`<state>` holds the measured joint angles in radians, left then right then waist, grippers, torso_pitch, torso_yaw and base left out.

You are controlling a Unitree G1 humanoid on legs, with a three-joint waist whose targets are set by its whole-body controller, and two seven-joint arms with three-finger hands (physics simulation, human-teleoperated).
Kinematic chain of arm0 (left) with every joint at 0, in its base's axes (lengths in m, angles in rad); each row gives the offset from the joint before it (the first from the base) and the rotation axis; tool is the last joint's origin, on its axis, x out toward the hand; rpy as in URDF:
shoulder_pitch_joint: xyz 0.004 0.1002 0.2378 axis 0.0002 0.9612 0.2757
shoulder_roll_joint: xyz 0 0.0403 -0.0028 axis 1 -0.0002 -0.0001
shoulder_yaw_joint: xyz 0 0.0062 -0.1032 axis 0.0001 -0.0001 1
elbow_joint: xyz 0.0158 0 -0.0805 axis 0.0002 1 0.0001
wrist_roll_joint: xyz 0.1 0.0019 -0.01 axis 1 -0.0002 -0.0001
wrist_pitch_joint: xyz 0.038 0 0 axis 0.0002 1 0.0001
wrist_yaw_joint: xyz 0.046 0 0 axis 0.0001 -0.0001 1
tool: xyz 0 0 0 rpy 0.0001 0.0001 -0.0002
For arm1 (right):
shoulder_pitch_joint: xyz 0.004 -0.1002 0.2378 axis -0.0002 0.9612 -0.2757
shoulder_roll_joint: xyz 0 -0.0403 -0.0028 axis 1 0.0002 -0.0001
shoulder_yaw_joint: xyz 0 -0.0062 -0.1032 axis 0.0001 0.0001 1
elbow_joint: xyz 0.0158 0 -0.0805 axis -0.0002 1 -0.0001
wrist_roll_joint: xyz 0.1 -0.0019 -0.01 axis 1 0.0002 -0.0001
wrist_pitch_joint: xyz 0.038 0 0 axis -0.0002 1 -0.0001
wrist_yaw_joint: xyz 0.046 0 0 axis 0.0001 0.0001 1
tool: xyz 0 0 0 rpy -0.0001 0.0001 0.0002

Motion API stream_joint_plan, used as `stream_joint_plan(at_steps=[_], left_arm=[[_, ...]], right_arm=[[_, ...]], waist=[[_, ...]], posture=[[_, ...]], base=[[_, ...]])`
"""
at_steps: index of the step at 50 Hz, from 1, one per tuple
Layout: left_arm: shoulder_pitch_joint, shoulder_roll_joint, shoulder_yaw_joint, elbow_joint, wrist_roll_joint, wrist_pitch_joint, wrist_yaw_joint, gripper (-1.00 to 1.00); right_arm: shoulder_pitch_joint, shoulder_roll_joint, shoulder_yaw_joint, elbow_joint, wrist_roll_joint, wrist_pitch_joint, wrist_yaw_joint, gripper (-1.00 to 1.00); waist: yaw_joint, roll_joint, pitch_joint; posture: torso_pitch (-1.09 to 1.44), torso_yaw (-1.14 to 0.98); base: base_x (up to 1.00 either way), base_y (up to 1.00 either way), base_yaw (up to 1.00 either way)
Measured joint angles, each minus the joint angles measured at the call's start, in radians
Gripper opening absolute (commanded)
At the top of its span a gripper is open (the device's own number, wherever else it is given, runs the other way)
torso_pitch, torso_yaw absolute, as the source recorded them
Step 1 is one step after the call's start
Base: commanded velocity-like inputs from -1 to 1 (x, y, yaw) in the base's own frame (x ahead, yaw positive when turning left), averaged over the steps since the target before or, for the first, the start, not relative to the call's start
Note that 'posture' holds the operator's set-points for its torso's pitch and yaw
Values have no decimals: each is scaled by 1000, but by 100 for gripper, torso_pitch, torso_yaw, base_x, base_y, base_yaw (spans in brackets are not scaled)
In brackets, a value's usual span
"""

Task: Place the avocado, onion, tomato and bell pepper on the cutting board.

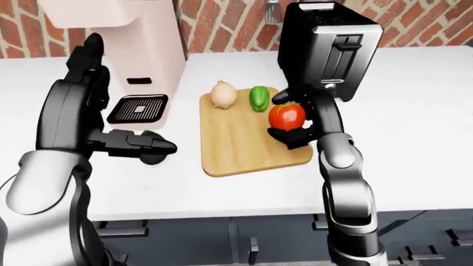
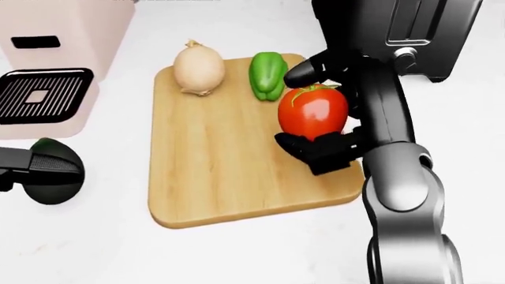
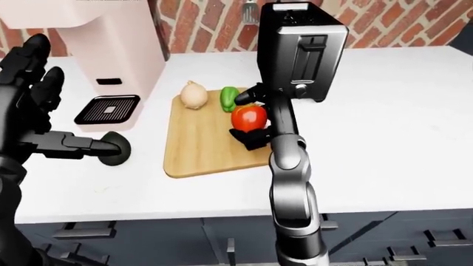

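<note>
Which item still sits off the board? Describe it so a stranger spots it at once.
Start at the pink appliance at the head view's left, then look below its black grille. There the avocado sits on the white counter, beside the left hand. It is dark green, the only produce off the cutting board.

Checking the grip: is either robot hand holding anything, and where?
The right robot hand grips the round red tomato around its sides; the left robot hand holds nothing.

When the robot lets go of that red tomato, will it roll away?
It might roll a little: the tomato looks round and glossy, held in the right hand over the cutting board. The board looks flat with no raised rim, so nothing would stop it. Its smooth skin probably makes it slippery too.
</note>
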<state>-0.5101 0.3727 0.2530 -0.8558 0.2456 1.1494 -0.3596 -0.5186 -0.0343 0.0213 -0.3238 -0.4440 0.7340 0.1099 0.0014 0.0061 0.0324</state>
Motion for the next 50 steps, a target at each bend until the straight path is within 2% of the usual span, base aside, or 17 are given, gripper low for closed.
stream_joint_plan(at_steps=[4,7,16,23,24,25,29,37,41,45,50], left_arm=[[9,-2,4,-5,-4,-1,-1,100],[14,-3,7,-5,-5,-2,1,100],[20,-2,10,-2,-7,-8,3,100],[7,11,21,-8,-12,1,-1,100],[7,11,21,-7,-12,1,0,100],[9,11,20,-7,-13,0,0,100],[21,6,23,-9,-18,-5,0,100],[25,1,31,-6,-30,0,12,100],[18,6,34,-4,-42,5,15,100],[25,20,46,-21,-47,23,14,100],[66,17,47,-89,-48,50,-10,100]], right_arm=[[22,7,6,-25,18,14,11,-11],[31,7,10,-38,24,20,18,8],[52,12,17,-42,26,11,26,40],[56,8,16,-64,23,17,36,81],[56,8,15,-68,22,19,37,97],[57,7,14,-72,21,21,38,100],[68,-8,5,-136,14,57,55,100],[121,-59,-24,-491,-52,246,151,100],[140,-85,-83,-602,-57,307,186,100],[148,-106,-130,-648,-44,352,188,100],[153,-124,-146,-641,-8,362,166,100]], waist=[[0,2,2],[0,1,2],[-1,1,0],[0,1,-2],[0,1,-2],[0,1,-2],[3,1,0],[5,-7,1],[5,-11,-1],[0,-9,0],[0,-3,1]], posture=[[0,0],[0,0],[0,0],[0,0],[0,0],[0,0],[0,0],[0,0],[0,0],[0,0],[0,0]], base=[[0,0,0],[0,0,0],[0,0,0],[0,0,0],[0,0,0],[0,0,0],[0,0,0],[0,0,0],[0,0,0],[0,0,0],[0,0,0]])
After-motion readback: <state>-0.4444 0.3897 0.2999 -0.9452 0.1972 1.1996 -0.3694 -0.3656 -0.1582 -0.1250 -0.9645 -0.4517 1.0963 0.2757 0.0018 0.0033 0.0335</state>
